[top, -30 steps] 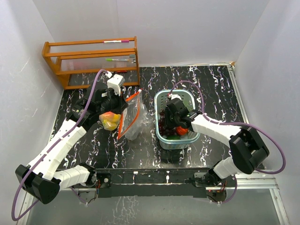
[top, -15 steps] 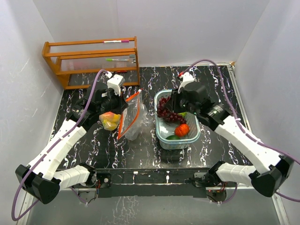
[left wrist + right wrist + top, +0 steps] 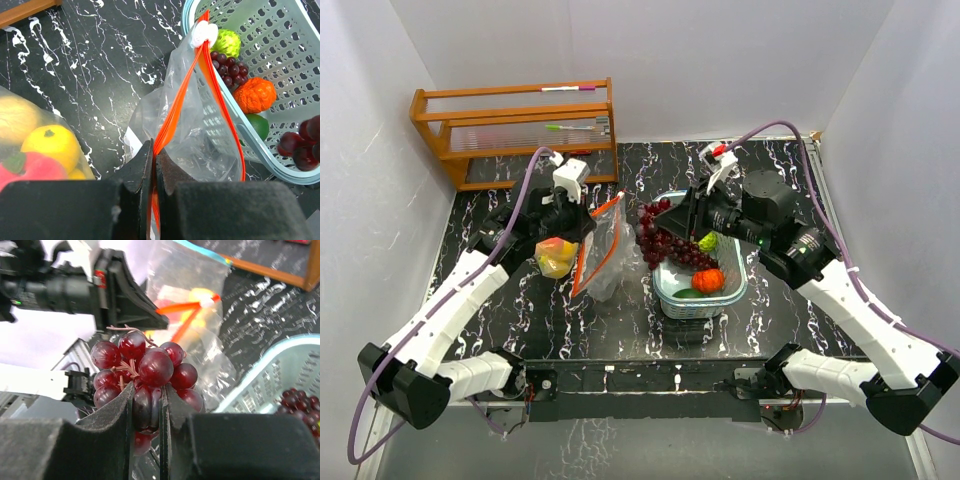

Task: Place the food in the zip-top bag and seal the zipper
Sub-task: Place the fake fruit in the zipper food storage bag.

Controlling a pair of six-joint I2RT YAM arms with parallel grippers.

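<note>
The right hand (image 3: 146, 405) is pinching a bunch of dark purple grapes (image 3: 150, 365) by its lower berries. A second ago this hand was down inside the pale teal basket (image 3: 665, 300). Now it has lifted clear and swung left, so the grapes hang over the basket's left rim, near the zip-top bag (image 3: 605, 255). The left hand (image 3: 154, 160) has not moved: its fingers are pressed together on the bag's orange zipper strip, holding the mouth up and slightly parted, with the white slider (image 3: 205, 32) at the far end. By the look of it, the grapes are on their way to the bag and the next job is getting them into that narrow mouth. Sealing is still to come. An orange-red fruit (image 3: 708, 280), a bumpy green fruit (image 3: 227, 42) and a second bunch (image 3: 227, 67) wait in the basket. Yellow fruits (image 3: 50, 145) lie under the left arm on the black marbled desk (image 3: 620, 325). No brand or legible writing shows anywhere.
</note>
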